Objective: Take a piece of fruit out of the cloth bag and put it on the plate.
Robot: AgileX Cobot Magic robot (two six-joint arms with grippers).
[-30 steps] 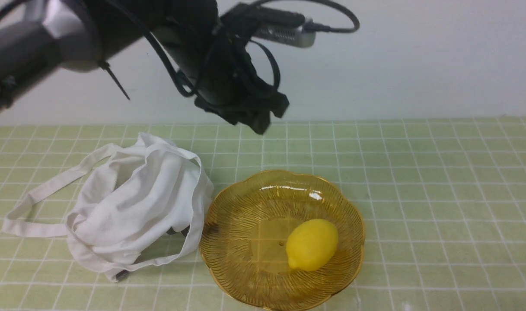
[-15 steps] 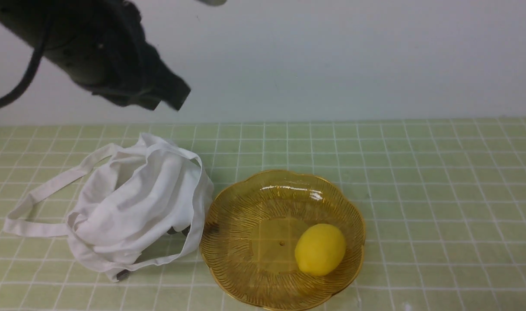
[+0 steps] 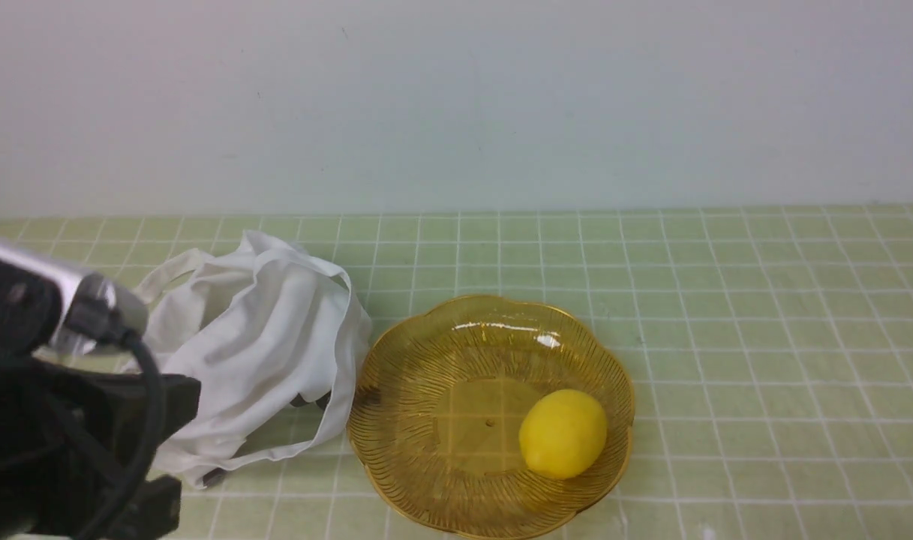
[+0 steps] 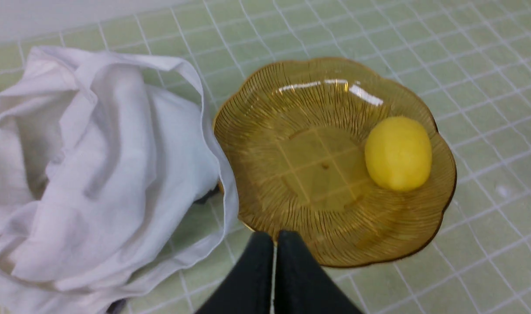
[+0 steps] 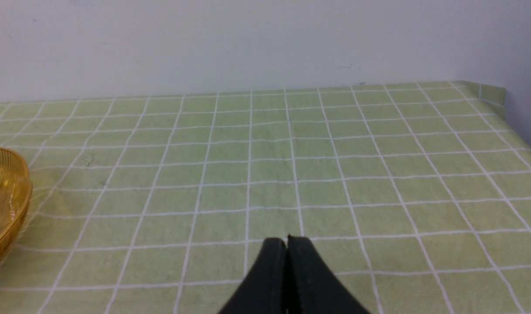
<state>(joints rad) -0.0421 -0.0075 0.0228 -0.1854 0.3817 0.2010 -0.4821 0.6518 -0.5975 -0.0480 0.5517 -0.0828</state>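
Both grippers, left [image 4: 274, 237] and right [image 5: 287, 241], clenched empty; one lemon [image 3: 563, 433] on one plate [image 3: 426, 457]; one bag [image 3: 261, 352]

Front view: from the robot's side, looking forward and down over the worktop [image 3: 764, 300] to the back wall; plate [image 3: 426, 360] and cloth bag [image 3: 261, 337] in the near half.
Left wrist view: high, tilted down on the plate [image 4: 291, 109] and cloth bag [image 4: 95, 165], closer than the front view.
Right wrist view: low, facing the wall; only the plate's edge [image 5: 8, 192] shows.
Shared: the plate, in all three.
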